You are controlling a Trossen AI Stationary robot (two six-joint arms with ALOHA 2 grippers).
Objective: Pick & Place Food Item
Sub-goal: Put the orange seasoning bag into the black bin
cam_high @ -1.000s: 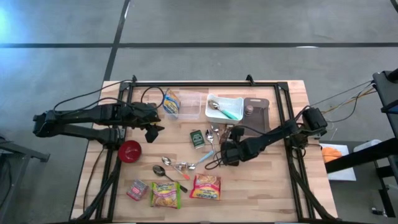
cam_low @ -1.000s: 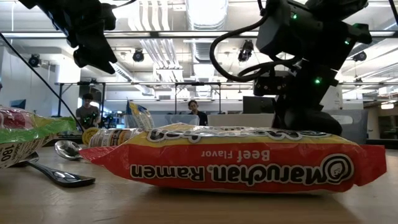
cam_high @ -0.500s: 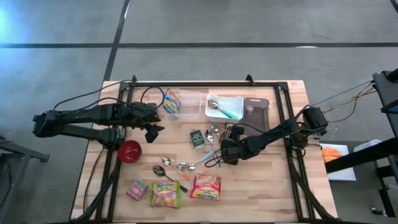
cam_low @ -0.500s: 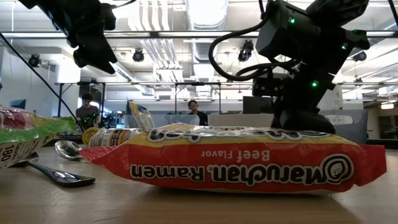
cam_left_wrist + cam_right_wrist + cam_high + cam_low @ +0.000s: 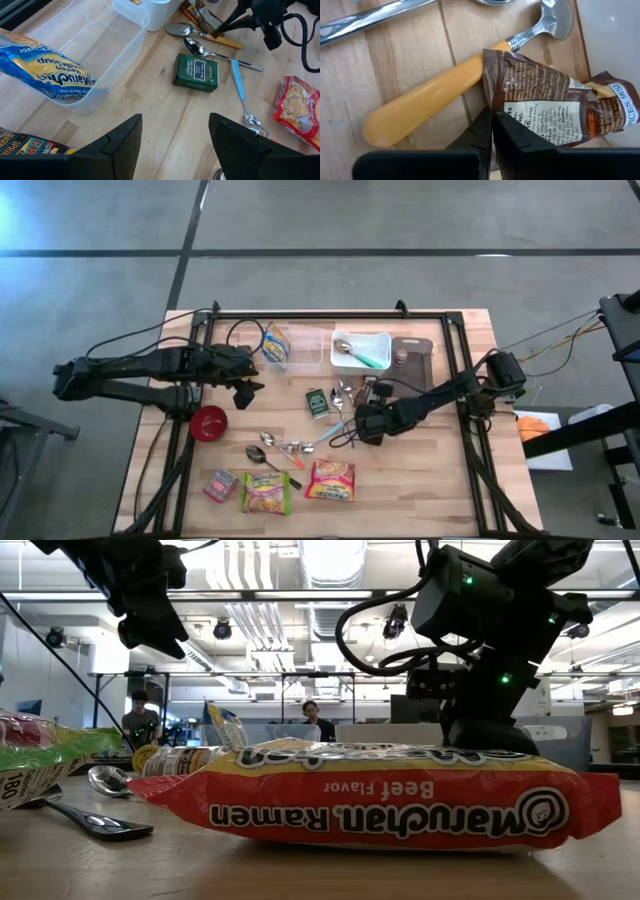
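A brown food packet (image 5: 545,105) lies on the wooden table, one end across an orange-handled spoon (image 5: 420,110). My right gripper (image 5: 492,127) is down at the table's middle (image 5: 355,420), shut on the packet's edge. In the left wrist view the packet (image 5: 202,17) shows just beside that gripper. My left gripper (image 5: 175,145) hangs open above the table's left side (image 5: 243,388), holding nothing. My right gripper pinches the brown packet's end edge (image 5: 499,102), near a corner, between its two fingers. They come slanting down from above. One layer or several, I cannot tell. The packet lies flat, resting on the orange spoon handle and the table.
A green box (image 5: 317,402) and several spoons (image 5: 280,448) lie near the gripper. Ramen packets (image 5: 331,480) sit at the near edge, a red bowl (image 5: 209,422) at left. A clear tub (image 5: 300,350), a white tray (image 5: 362,338) and a dark board (image 5: 412,360) stand at the far side.
My right gripper has shut on the brown packet's edge and rolled slightly, staying in place. The packet still lies on the table.
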